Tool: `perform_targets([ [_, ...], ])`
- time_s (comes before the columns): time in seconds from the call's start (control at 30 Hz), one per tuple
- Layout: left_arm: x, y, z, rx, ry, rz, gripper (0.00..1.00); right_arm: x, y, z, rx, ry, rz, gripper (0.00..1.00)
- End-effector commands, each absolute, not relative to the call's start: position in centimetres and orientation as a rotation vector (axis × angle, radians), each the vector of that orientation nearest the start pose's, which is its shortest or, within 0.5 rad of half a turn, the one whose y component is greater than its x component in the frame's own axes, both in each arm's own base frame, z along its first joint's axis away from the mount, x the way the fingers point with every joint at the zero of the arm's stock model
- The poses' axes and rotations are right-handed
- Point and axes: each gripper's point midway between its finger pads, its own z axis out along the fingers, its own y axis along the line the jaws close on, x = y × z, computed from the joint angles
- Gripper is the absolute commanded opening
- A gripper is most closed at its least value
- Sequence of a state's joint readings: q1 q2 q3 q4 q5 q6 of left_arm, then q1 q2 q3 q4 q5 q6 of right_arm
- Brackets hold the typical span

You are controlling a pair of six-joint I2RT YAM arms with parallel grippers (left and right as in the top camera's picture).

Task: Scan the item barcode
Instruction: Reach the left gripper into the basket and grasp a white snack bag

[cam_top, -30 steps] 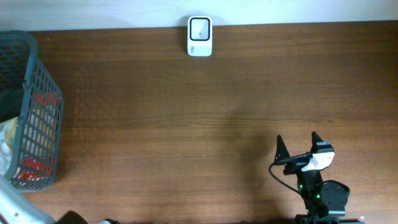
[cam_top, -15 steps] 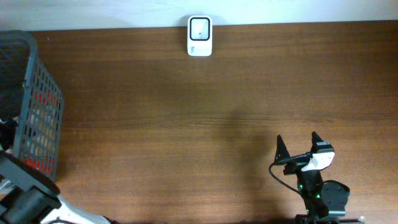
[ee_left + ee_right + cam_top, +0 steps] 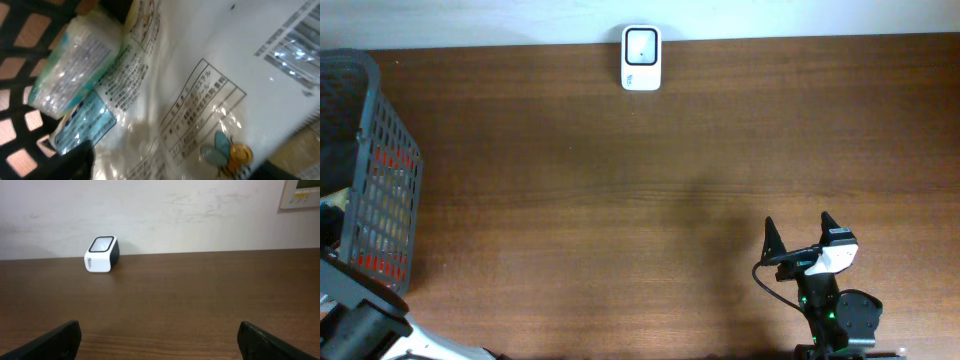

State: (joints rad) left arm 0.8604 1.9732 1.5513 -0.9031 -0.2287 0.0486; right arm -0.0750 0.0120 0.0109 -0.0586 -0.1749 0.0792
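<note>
In the left wrist view a white plastic packet (image 3: 210,85) with printed text, a bee picture and a barcode (image 3: 295,45) at the upper right fills the frame inside the grey basket (image 3: 390,170). My left gripper (image 3: 180,165) is down in the basket. Its dark fingers (image 3: 75,162) stand wide apart on either side of the packet, and I cannot tell whether they touch it. The white scanner (image 3: 641,58) stands at the table's far edge and also shows as the scanner (image 3: 102,254) in the right wrist view. My right gripper (image 3: 798,240) is open and holds nothing, low over the table near the front edge.
A second wrapped pack (image 3: 70,65) with pale green and blue print lies beside the white packet against the basket's mesh. The basket stands at the table's left edge. A wall runs behind the scanner.
My left arm has reached over the basket's near side, and its jaws have narrowed somewhat around the packet. The right arm and the scanner have not moved.
</note>
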Motion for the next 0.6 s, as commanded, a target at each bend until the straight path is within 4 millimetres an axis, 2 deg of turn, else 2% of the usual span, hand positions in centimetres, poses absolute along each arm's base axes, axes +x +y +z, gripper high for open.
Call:
perform_targets([
  [0.0,24.4,34.7,6.0,-1.219,2.760,0.464,0.72,24.5,1.3,15.9,-0.006,1.637,0.153,0.99],
  [0.1,24.6,34.7,5.9,-1.222,2.751,0.453,0.66,24.5,1.3,15.9,-0.006,1.637,0.153,0.99],
  [0.17,24.4,34.5,5.1,-1.224,2.756,0.449,0.65,24.5,1.3,15.9,-0.006,1.637,0.153,0.99],
  [0.2,24.2,34.3,4.6,-1.225,2.762,0.447,0.46,24.5,1.3,15.9,-0.006,1.637,0.153,0.99],
  [0.23,24.2,34.3,4.6,-1.224,2.758,0.448,0.32,24.5,1.3,15.9,-0.006,1.637,0.153,0.99],
  [0.27,24.3,34.4,4.6,-1.224,2.757,0.448,0.11,24.5,1.3,15.9,-0.006,1.637,0.153,0.99],
  [0.3,24.3,34.4,4.6,-1.224,2.757,0.449,0.00,24.5,1.3,15.9,-0.006,1.637,0.153,0.99],
  [0.37,24.3,34.1,4.7,-1.223,2.762,0.429,0.00,24.5,1.3,15.9,-0.006,1.637,0.153,0.99],
  [0.43,25.1,33.7,5.5,-1.208,2.746,0.359,0.00,24.5,1.3,15.9,-0.006,1.637,0.153,0.98],
  [0.5,27.4,33.5,9.0,-1.154,2.662,0.244,0.00,24.5,1.3,15.9,-0.006,1.637,0.153,0.99],
  [0.57,30.9,33.2,15.4,-1.034,2.494,0.119,0.00,24.5,1.3,15.9,-0.006,1.637,0.153,0.99],
])
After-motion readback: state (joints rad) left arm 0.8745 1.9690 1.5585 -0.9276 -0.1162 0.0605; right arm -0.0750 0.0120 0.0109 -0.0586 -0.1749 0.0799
